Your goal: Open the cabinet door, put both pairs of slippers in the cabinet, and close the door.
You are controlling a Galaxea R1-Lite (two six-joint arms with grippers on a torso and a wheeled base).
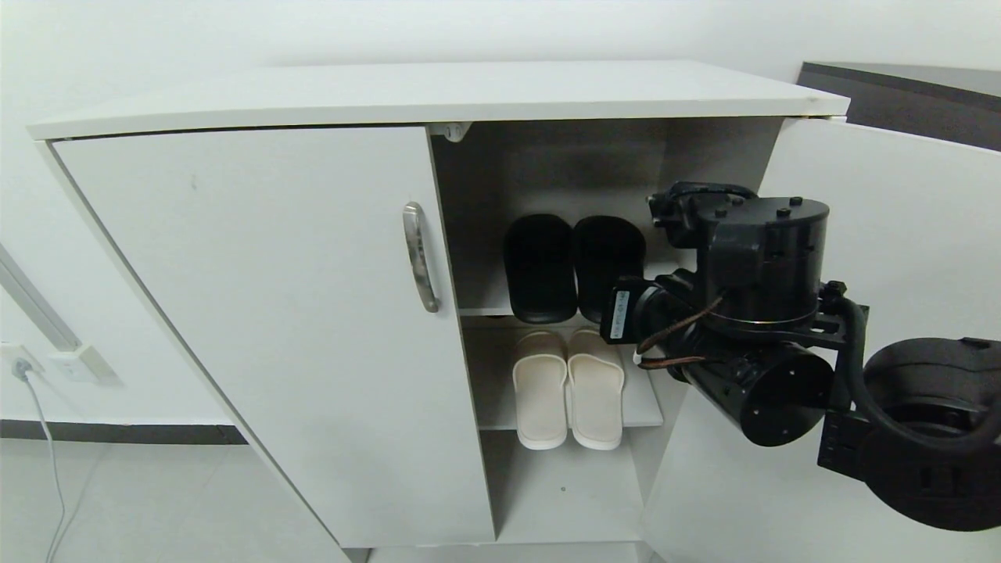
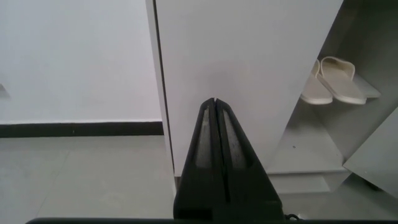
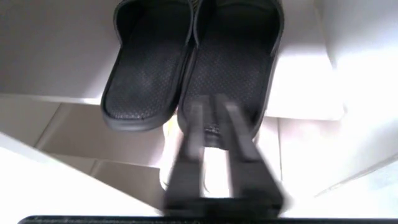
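The white cabinet [image 1: 438, 90] has its right door [image 1: 907, 203] swung open and its left door [image 1: 258, 313] closed. A black pair of slippers [image 1: 575, 266] [image 3: 193, 68] lies on the upper shelf. A cream pair [image 1: 568, 387] [image 2: 333, 81] lies on the shelf below. My right arm is in front of the open half. Its gripper [image 3: 214, 112] hovers just off the heel of one black slipper, slightly open and holding nothing. My left gripper [image 2: 214, 102] is shut and empty, low down, facing the closed door's lower part.
A metal handle [image 1: 420, 256] runs down the closed door's inner edge. The bottom compartment [image 1: 563, 493] is bare. A wall socket with a cable [image 1: 19, 366] is at the far left, above grey floor [image 2: 81, 180].
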